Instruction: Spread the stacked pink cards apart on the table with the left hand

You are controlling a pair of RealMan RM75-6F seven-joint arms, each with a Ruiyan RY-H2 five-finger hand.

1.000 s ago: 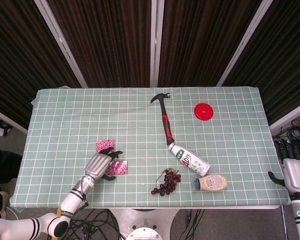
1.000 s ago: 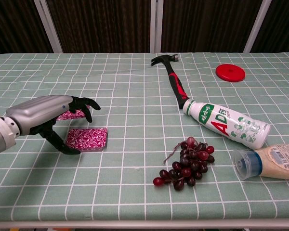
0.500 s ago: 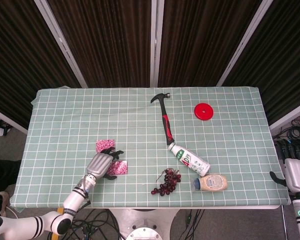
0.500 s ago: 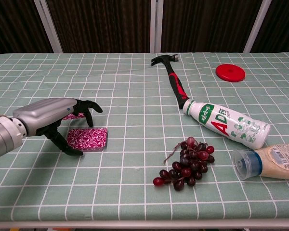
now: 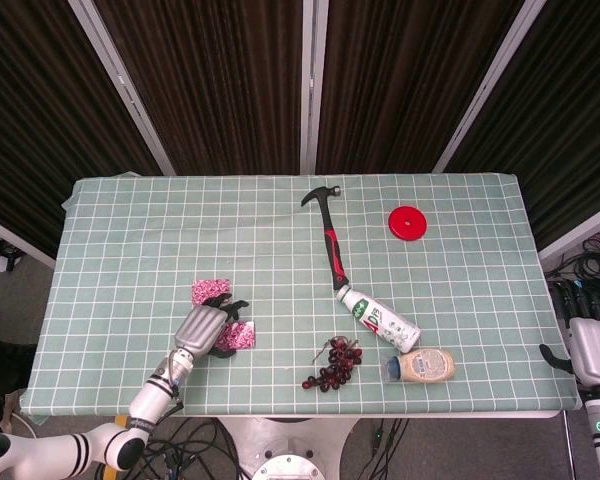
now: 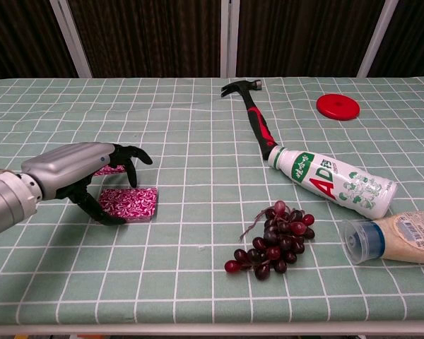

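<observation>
Head view: two pink cards lie apart at the table's front left, the left hand over the nearer one.

Chest view: its fingers arch apart above the nearer card, apparently holding nothing. The spreading looks largely done.

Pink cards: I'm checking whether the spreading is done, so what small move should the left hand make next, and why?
Probably close the left hand's fingers on the nearer card. The two pink cards already lie apart on the table, but the hand arches over them without seeming to hold either.
</observation>
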